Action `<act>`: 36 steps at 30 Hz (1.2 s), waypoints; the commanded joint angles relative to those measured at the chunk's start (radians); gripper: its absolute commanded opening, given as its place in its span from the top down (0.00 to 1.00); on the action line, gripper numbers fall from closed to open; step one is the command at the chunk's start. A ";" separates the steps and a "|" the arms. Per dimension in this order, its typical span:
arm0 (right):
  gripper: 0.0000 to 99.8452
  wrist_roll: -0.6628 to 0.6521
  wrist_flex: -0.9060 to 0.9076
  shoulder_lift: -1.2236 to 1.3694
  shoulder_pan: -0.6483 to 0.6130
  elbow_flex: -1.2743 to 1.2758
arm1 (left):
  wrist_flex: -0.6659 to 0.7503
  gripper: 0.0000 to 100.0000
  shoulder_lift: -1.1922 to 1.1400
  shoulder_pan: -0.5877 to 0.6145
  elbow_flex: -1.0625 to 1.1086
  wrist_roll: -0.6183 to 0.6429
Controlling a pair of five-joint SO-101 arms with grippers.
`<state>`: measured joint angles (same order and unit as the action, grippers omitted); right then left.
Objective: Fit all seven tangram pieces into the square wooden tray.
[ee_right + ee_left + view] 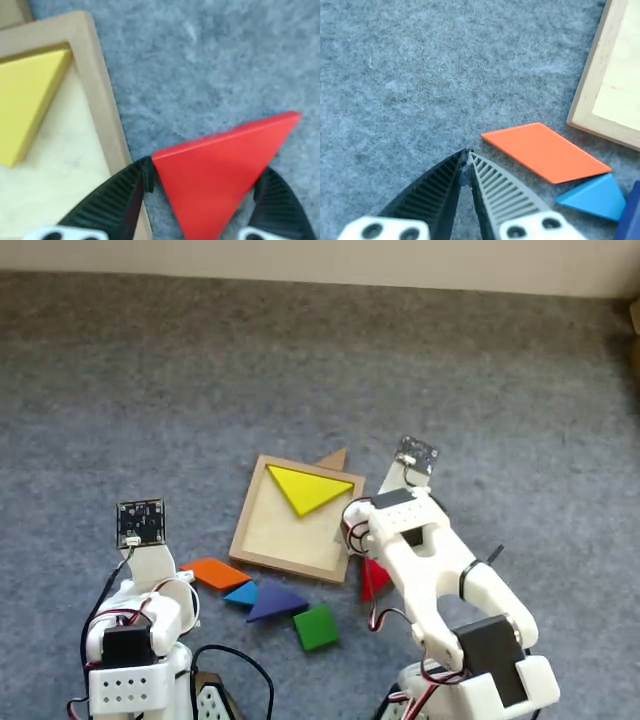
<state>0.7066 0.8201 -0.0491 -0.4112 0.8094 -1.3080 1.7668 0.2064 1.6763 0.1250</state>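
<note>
The square wooden tray (262, 546) lies mid-table with a yellow triangle (308, 487) in its far corner. Just off the tray's right rim (97, 85), my right gripper (207, 180) is shut on a red triangle (220, 165), one finger on each side. The yellow triangle (27, 100) sits inside that rim. My left gripper (469, 156) is shut with nothing in it, its tips low over the carpet beside an orange parallelogram (545, 150). A small blue triangle (595, 197) lies next to it. A purple triangle (275, 602) and a green square (316, 627) lie in front of the tray.
A wood-coloured triangle (333, 459) pokes out behind the tray's far edge. The right arm (430, 560) hangs over the tray's right corner and part of the red triangle (375, 580). Grey carpet stretches open to the far left and right.
</note>
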 commanded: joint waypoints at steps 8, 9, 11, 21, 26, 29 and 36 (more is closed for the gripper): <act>0.70 0.014 -0.051 0.002 0.058 -0.036 | -0.005 0.99 0.053 -0.010 0.019 -0.009; 0.70 0.018 -0.051 0.005 0.058 -0.047 | -0.005 0.99 0.053 -0.010 0.019 -0.009; 0.70 0.031 -0.051 0.024 0.059 -0.065 | -0.005 0.99 0.053 -0.010 0.019 -0.009; 0.70 0.058 -0.051 0.142 0.067 -0.170 | -0.005 0.99 0.053 -0.010 0.019 -0.009; 0.70 0.058 -0.051 0.142 0.111 -0.176 | -0.005 0.99 0.053 -0.010 0.019 -0.009; 0.70 0.058 -0.051 0.145 0.128 -0.173 | -0.005 0.99 0.053 -0.010 0.019 -0.009; 0.71 0.058 -0.050 0.145 0.124 -0.166 | -0.005 0.99 0.053 -0.010 0.019 -0.009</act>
<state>0.7618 0.8170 0.0552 -0.3299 0.6897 -1.3080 1.7668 0.2064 1.6763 0.1250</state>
